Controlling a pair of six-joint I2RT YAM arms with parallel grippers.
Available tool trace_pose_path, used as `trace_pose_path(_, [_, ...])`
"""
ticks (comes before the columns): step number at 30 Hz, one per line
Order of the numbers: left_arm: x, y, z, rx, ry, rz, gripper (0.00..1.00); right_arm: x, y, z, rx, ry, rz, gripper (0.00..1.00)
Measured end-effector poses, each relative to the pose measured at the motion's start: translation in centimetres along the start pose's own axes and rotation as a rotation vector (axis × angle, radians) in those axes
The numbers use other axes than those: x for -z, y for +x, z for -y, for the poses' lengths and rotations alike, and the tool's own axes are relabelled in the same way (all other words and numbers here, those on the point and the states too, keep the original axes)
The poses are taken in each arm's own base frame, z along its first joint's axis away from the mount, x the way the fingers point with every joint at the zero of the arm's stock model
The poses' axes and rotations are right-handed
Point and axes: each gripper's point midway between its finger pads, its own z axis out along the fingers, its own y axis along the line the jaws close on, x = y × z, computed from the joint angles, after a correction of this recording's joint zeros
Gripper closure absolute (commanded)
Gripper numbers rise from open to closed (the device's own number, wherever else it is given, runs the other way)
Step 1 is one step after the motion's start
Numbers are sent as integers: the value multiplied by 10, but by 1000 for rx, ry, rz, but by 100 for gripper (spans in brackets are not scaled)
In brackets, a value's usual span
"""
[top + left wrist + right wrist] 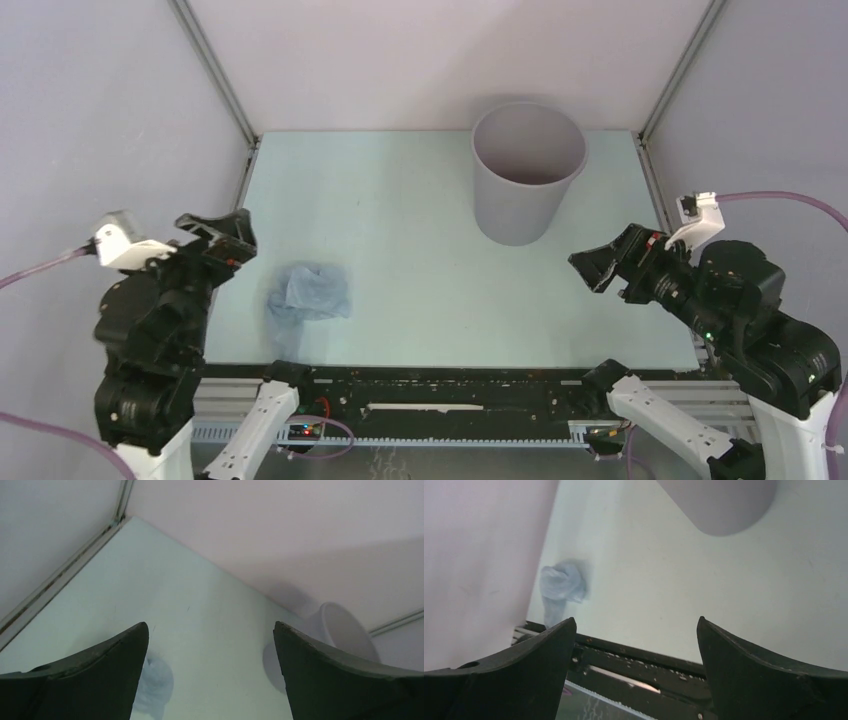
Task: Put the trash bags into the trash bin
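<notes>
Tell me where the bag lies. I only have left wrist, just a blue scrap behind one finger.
Observer: Top view: the trash bag lies crumpled on the table close to its near edge, right of the left end effector, untouched.
Operator: Anything in the bin?
Observer: The trash bin stands upright at the back; what shows of its inside looks empty.
Operator: Right arm?
Observer: The right end effector is open, holding nothing, at the right side, apart from the bin.

Trash bag (310, 292) near-left on table (400, 250); trash bin (526, 170) far-right.
</notes>
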Motion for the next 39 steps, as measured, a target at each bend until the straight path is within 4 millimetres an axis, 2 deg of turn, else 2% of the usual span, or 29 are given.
trace_pose_path(2, [-6, 24, -6, -11, -21, -75, 0, -2, 9, 10, 5, 43, -28, 0])
trace_pose_path(6, [-21, 86, -17, -21, -48, -271, 0, -8, 23, 26, 23, 114, -72, 0])
trace_pose_path(10, [-30, 147, -28, -38, -71, -481, 0, -16, 34, 34, 43, 143, -108, 0])
trace_pose_path(14, [-33, 197, -38, -110, -116, -673, 0, -25, 44, 39, 65, 163, -147, 0])
trace_pose_path(17, [-34, 238, -55, -180, -204, -821, 0, -31, 48, 41, 81, 174, -168, 0])
trace_pose_path(22, [-19, 289, -102, -205, -443, -946, 0, -42, 49, 40, 96, 180, -181, 0])
trace_pose_path(25, [-8, 305, -125, -171, -560, -945, 0, -45, 52, 40, 98, 176, -187, 0])
trace_pose_path(28, [-6, 320, -141, -114, -625, -938, 0, -47, 58, 42, 98, 169, -198, 0])
trace_pose_path(32, [-12, 343, -158, -33, -673, -950, 13, -46, 66, 45, 95, 165, -211, 0])
trace_pose_path(36, [-32, 350, -142, 12, -574, -940, 52, -42, 66, 44, 85, 153, -203, 0])
trace_pose_path(39, [-44, 353, -126, 34, -475, -938, 72, -40, 66, 44, 78, 147, -197, 0])
